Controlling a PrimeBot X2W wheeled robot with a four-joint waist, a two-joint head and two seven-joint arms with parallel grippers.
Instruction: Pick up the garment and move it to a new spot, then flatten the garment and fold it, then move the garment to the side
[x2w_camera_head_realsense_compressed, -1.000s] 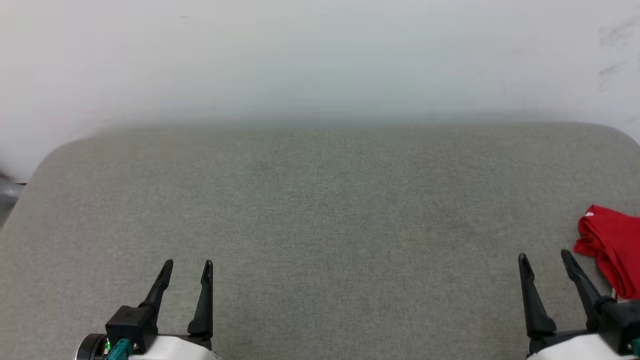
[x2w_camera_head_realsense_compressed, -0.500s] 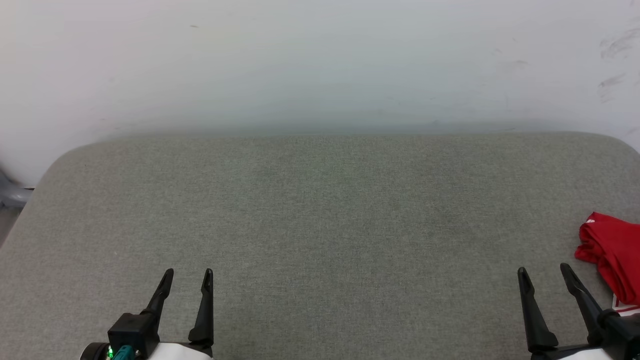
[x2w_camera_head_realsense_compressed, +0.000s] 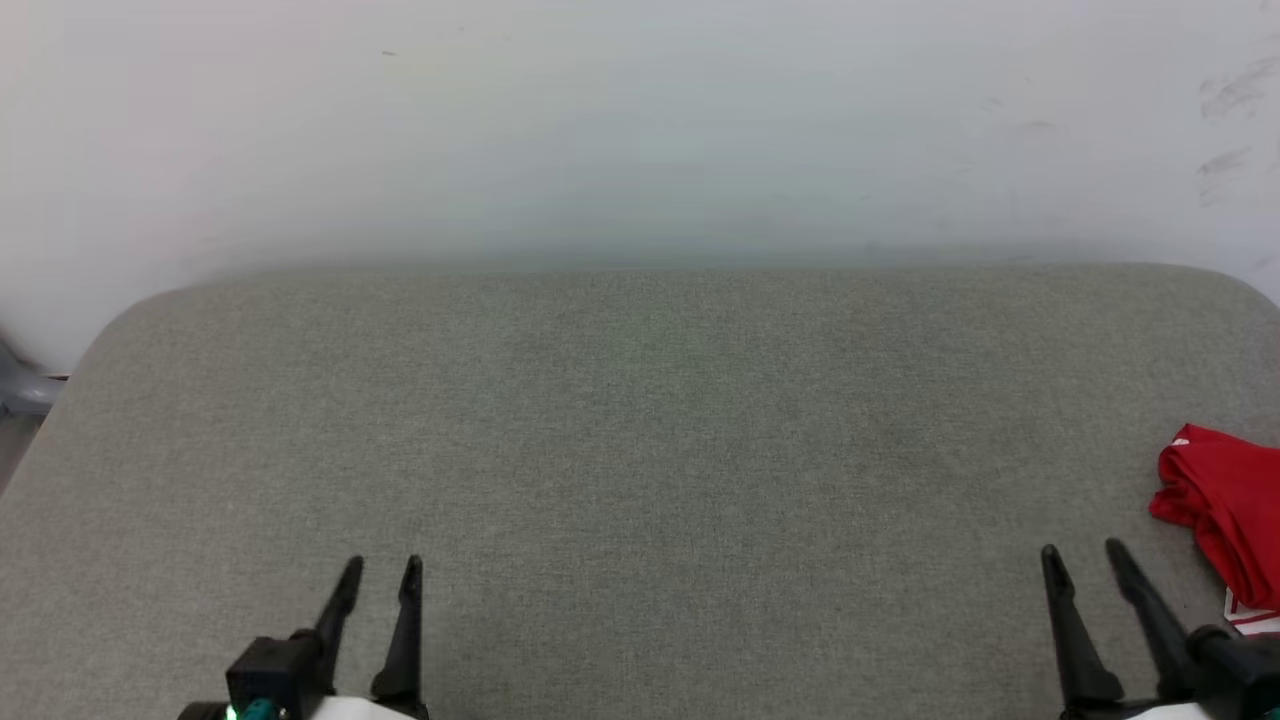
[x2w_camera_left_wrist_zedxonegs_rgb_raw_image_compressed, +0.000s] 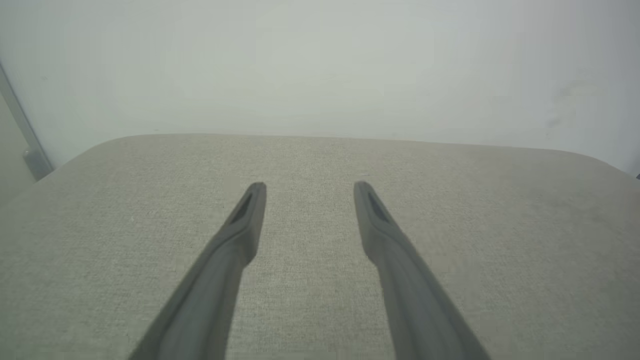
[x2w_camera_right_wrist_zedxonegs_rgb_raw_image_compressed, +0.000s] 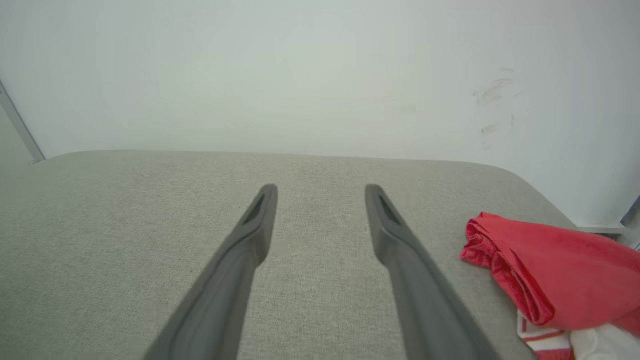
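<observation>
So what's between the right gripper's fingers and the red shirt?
Just bare grey padded surface: the right wrist view shows nothing between the right gripper and the bunched red jersey.

Low in the head view, the left gripper (x2w_camera_head_realsense_compressed: 383, 566) and the right gripper (x2w_camera_head_realsense_compressed: 1081, 552) both point forward, well apart from each other, each with its two long dark fingers spread wide and empty.

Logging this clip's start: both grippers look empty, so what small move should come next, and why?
Probably just close both grippers where they are: their fingers stand open and empty, and the garment lies bunched at the right edge of the table, just beside the right gripper, untouched.
</observation>
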